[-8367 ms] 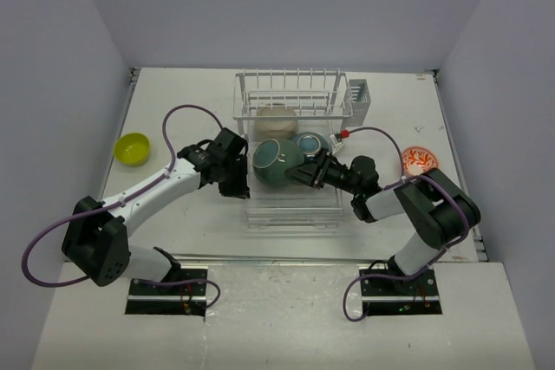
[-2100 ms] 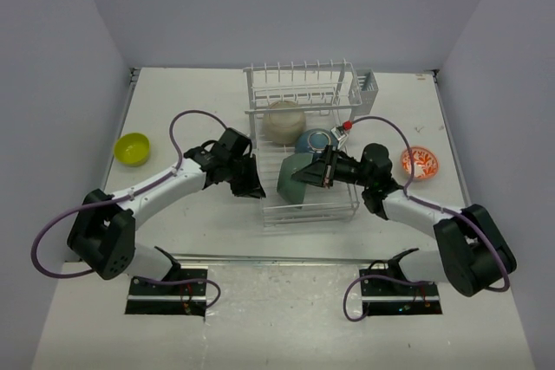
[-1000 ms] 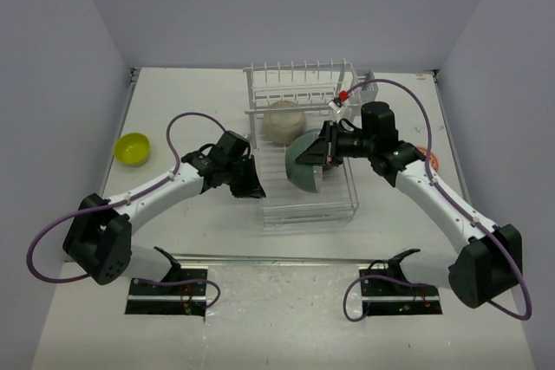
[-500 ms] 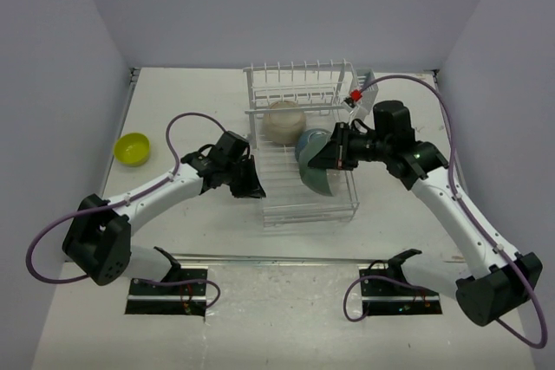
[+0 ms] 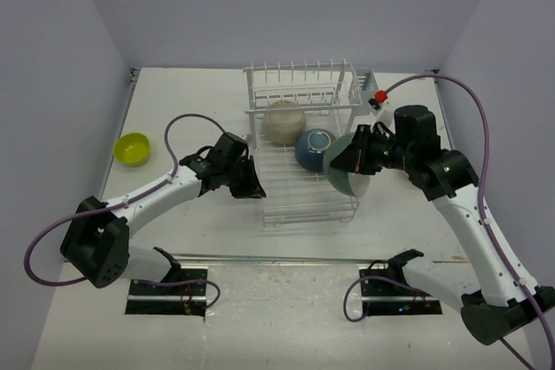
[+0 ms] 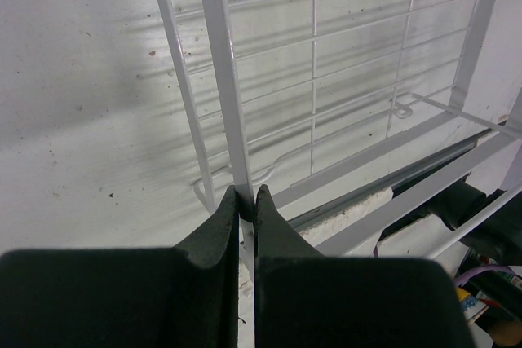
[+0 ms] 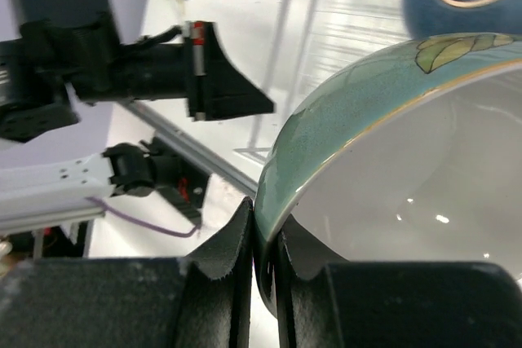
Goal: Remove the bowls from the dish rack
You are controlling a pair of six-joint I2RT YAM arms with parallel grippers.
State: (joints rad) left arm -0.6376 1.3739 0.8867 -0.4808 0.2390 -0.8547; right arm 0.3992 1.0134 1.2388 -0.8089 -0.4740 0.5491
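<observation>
While left pincer [image 6: 246,197] pinches dish rack [image 6: 223,63] wire, right pincer [image 7: 263,219] grips teal bowl [image 7: 342,112] rim over rack's right edge; blue bowl [image 5: 312,150], beige bowl [image 5: 283,121] inside.

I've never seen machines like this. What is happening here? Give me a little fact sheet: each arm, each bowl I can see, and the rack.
Left gripper: shut on a wire at the left edge of the dish rack
Right gripper: shut on the rim of the teal bowl
Teal bowl: held tilted at the rack's right edge
Beige bowl: in the rack, at the back
Dark blue bowl: in the rack, beside the beige one
Yellow-green bowl: on the table, left of the rack
</observation>
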